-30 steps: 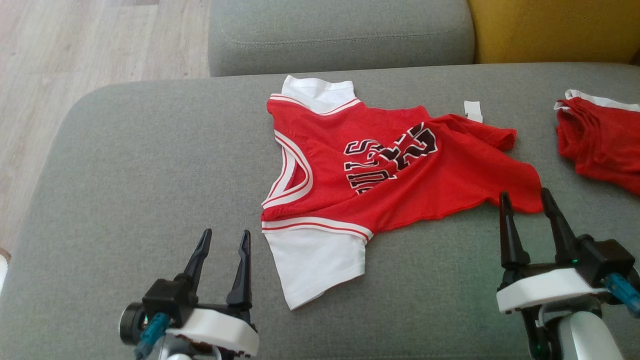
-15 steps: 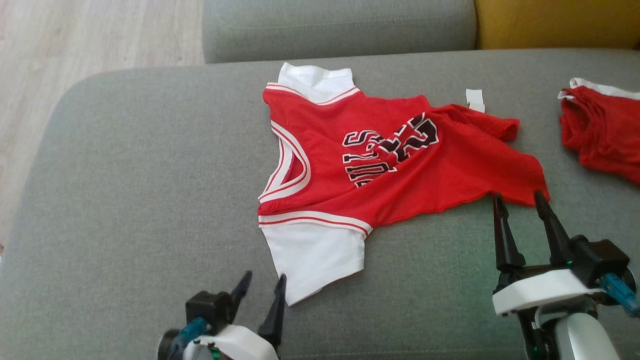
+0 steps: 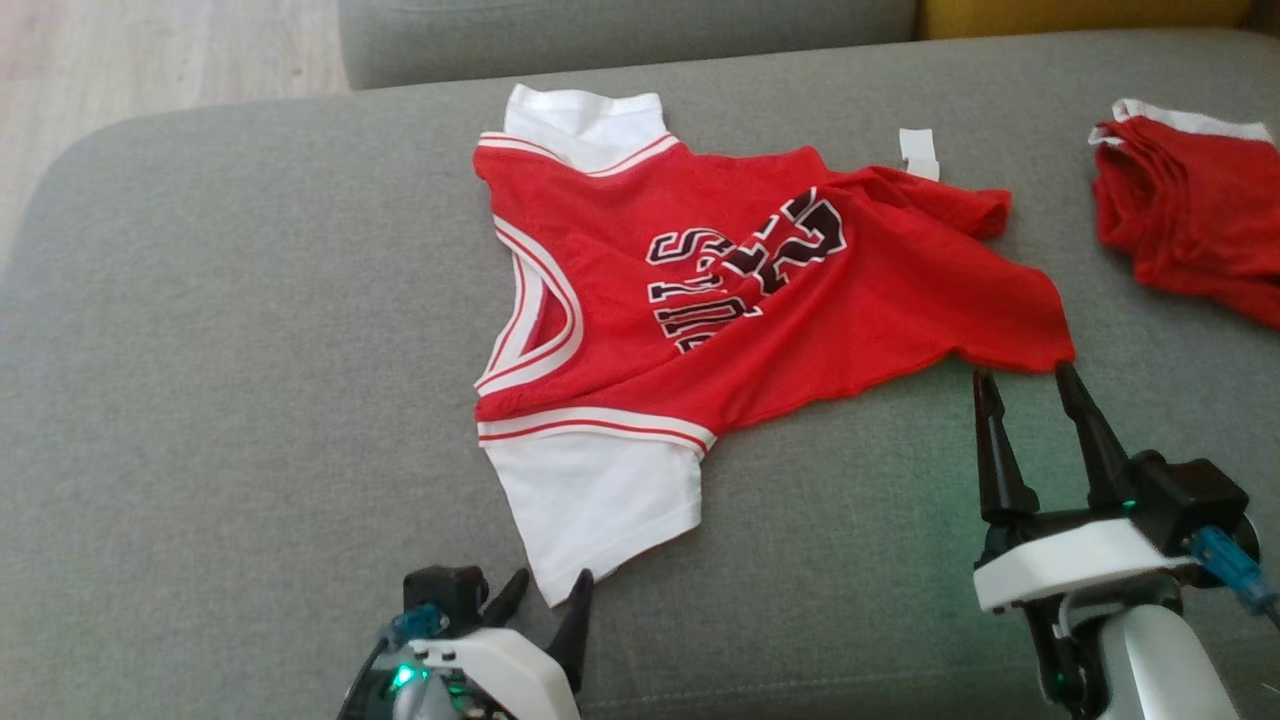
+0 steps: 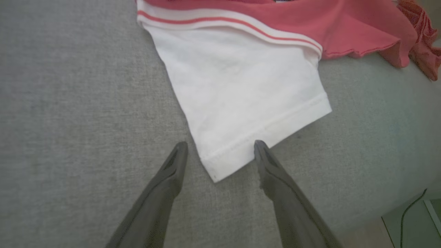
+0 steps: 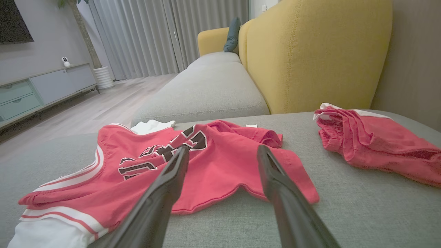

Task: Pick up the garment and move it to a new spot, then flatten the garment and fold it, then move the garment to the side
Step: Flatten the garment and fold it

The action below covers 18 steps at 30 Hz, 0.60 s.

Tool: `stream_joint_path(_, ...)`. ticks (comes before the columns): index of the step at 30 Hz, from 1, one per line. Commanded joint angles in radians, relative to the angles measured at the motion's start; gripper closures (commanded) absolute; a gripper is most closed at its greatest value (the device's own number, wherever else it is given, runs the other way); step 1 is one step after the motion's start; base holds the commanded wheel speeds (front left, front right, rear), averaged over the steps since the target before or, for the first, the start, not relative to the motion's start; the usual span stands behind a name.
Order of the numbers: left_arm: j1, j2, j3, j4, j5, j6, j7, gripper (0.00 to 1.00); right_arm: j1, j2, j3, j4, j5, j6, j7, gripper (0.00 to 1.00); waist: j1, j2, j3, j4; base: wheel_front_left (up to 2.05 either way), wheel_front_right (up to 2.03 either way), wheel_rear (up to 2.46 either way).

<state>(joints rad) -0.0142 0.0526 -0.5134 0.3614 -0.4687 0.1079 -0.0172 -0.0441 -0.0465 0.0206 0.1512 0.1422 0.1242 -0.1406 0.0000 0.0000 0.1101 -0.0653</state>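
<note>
The garment (image 3: 720,290) is a red jersey with white sleeves and black lettering, lying rumpled on the grey sofa seat (image 3: 250,350). My left gripper (image 3: 550,595) is open at the bottom of the head view, its tips straddling the corner of the near white sleeve (image 4: 241,93). In the left wrist view the left gripper (image 4: 220,151) has that sleeve's hem between its fingers. My right gripper (image 3: 1020,385) is open just below the jersey's red hem corner, near it. In the right wrist view the right gripper (image 5: 222,153) points at the garment (image 5: 206,162).
A second red garment (image 3: 1190,210) lies bunched at the right of the seat, also in the right wrist view (image 5: 372,141). A small white tag (image 3: 918,152) sits behind the jersey. A yellow backrest (image 5: 310,55) rises behind; wooden floor (image 3: 150,50) lies left.
The head camera has tilted down, shifting the scene up. My left gripper moved right and down to the white sleeve's corner. The right gripper crept a little closer to the red hem.
</note>
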Motion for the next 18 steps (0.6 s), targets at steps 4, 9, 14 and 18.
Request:
stream_joint_path(4,-0.052,-0.002,0.012,0.01,-0.024,0.016,0.01,0.15,-0.047,-0.004,0.026,-0.023,0.005,0.007,-0.016,0.0,0.0,0.0,0.018,-0.021,0.0,0.0,0.0)
stream_joint_path(9,-0.074,-0.002,-0.004,0.044,-0.039,0.015,0.012,0.67,-0.053,-0.004,0.022,-0.015,0.005,0.007,-0.02,0.0,0.0,0.0,0.026,-0.031,0.0,0.0,0.0)
stream_joint_path(14,-0.087,0.0,0.022,0.013,-0.047,0.02,-0.068,1.0,-0.044,-0.004,-0.016,0.001,0.003,0.007,-0.012,0.0,0.0,0.0,0.026,-0.016,0.0,0.0,0.0)
stream_joint_path(18,-0.079,0.028,0.096,-0.074,-0.062,0.048,-0.156,1.0,-0.031,-0.004,-0.057,0.031,0.006,0.007,0.007,0.0,0.0,0.0,0.02,0.013,0.0,0.0,0.0)
